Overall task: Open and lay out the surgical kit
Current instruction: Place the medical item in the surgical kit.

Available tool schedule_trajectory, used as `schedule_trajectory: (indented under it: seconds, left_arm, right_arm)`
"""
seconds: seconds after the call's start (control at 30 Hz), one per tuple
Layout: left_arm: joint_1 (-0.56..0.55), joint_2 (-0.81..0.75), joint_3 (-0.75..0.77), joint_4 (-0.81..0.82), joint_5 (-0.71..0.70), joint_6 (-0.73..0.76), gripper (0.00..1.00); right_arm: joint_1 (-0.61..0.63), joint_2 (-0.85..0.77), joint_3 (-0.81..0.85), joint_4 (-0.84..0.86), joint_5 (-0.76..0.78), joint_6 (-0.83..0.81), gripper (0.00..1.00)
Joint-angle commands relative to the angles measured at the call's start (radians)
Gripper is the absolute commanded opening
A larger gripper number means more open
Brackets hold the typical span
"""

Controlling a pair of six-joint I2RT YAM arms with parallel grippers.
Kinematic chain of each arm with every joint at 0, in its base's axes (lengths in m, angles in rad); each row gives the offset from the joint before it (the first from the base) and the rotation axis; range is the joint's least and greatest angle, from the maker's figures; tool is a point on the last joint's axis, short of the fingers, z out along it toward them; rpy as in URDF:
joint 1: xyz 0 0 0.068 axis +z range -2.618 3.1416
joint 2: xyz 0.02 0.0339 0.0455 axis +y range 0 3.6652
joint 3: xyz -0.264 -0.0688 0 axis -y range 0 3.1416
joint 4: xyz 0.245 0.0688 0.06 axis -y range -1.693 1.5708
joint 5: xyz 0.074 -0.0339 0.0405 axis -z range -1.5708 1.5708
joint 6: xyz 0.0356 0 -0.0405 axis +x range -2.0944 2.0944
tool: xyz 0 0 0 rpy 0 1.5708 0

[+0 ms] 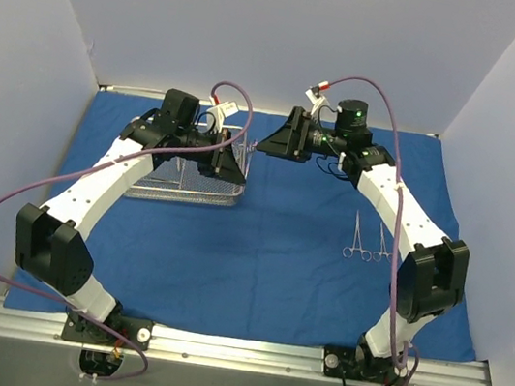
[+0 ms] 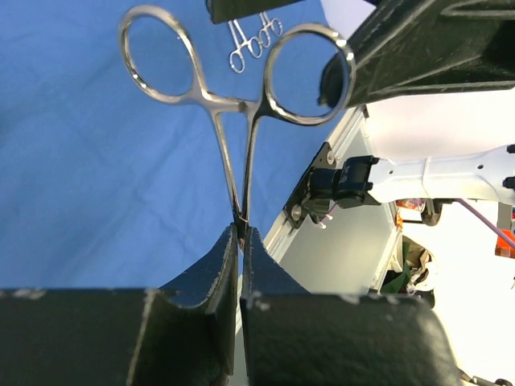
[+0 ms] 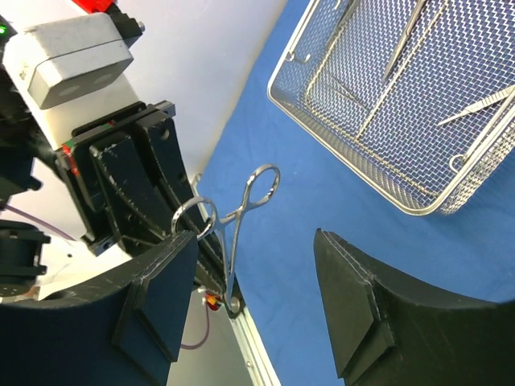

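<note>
The forceps' (image 2: 238,103) tips hide inside the left gripper (image 2: 241,233), clamped on them beside the wire-mesh tray (image 1: 189,194). The rings face the right gripper's (image 3: 256,241) parted jaws.

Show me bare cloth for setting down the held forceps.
Free: blue cloth between mesh tray and the two laid-out instruments, plus the near strip by the arm bases. Crowded: far middle, where left gripper and right gripper meet.

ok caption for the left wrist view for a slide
Left fingers pinch a ring-handled instrument by its tip end over the blue cloth.
</note>
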Motion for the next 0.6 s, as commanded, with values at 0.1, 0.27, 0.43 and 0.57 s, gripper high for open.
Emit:
schedule_trajectory:
  seconds: [0.1,0.27,0.43,0.57]
  left_arm:
    - [-0.004,-0.014,0.040,0.087,0.049,-0.028,0.02]
    - [-0.004,-0.008,0.057,0.073,0.030,-0.025,0.02]
    - [-0.004,0.005,0.075,0.075,0.018,-0.037,0.02]
    - [-0.005,0.018,0.100,0.073,0.018,-0.043,0.02]
  right_arm:
    - [-0.032,-0.100,-0.046,0.111,-0.040,0.051,0.61]
    - [-0.023,-0.101,-0.049,0.105,-0.052,0.055,0.61]
    - [0.023,-0.077,-0.043,0.091,-0.049,0.057,0.60]
    - [0.045,-0.058,-0.026,0.077,-0.040,0.035,0.60]
